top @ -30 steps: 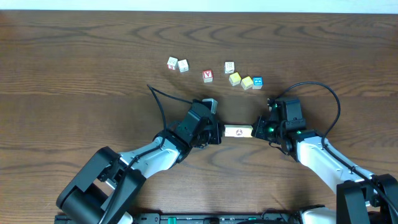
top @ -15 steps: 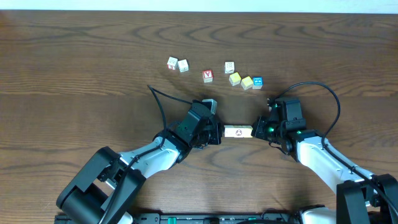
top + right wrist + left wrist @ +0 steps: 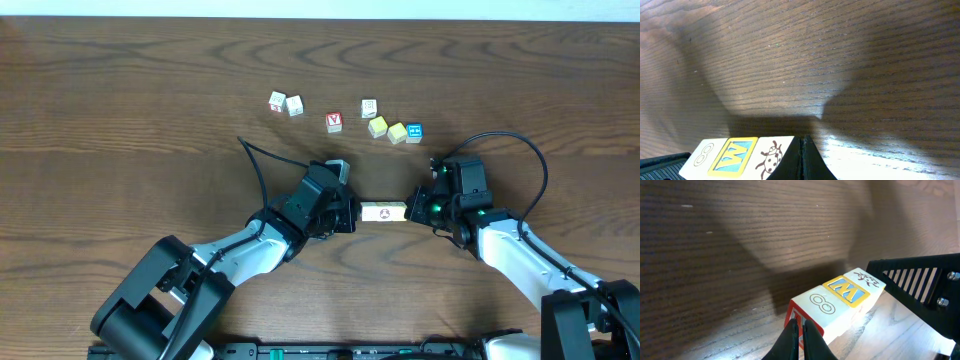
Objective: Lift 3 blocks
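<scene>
Dark, wood-grained surface [image 3: 120, 90]. Toward its far edge, a small red-faced cube [image 3: 334, 122] standing alone; farther to the right, a blue-faced cube [image 3: 414, 132].

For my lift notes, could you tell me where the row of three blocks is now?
In the overhead view, the row of three blocks is mid-table, pressed endwise between the left gripper and right gripper, nearer the robot than the loose cubes.

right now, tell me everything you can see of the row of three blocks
The row is three pale wooden cubes end to end, pinched between the shut left gripper and shut right gripper. Wrist views show an 8, a yellow W on blue framed in yellow, and a ladybird. The end by the 8 shows red. It seems held above the table, shadow beneath.
</scene>
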Available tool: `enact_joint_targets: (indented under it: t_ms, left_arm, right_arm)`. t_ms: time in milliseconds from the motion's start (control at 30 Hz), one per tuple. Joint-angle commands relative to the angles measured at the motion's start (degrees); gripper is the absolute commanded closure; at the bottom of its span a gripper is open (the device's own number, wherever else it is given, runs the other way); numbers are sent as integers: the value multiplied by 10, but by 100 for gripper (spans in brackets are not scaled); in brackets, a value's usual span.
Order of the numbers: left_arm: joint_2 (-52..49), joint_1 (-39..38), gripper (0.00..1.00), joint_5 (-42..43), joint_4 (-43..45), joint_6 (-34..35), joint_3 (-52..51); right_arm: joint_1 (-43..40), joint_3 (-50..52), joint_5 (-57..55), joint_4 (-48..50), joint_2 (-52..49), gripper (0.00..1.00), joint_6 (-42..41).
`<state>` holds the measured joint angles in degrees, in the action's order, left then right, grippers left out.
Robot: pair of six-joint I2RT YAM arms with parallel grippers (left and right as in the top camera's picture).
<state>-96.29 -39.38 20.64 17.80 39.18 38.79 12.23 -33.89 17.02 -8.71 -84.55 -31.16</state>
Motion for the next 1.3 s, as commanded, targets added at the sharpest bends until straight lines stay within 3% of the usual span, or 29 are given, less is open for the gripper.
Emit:
enact_joint_targets:
  t_ms: [0,1267]
  left_arm:
    - [15,-3,93,30,6,2,12]
    - [61,-3,93,42,-10,17,12]
  right_arm:
    - [6,1,60,3,9,99,3]
    - [6,-7,107,-15,57,99,-16]
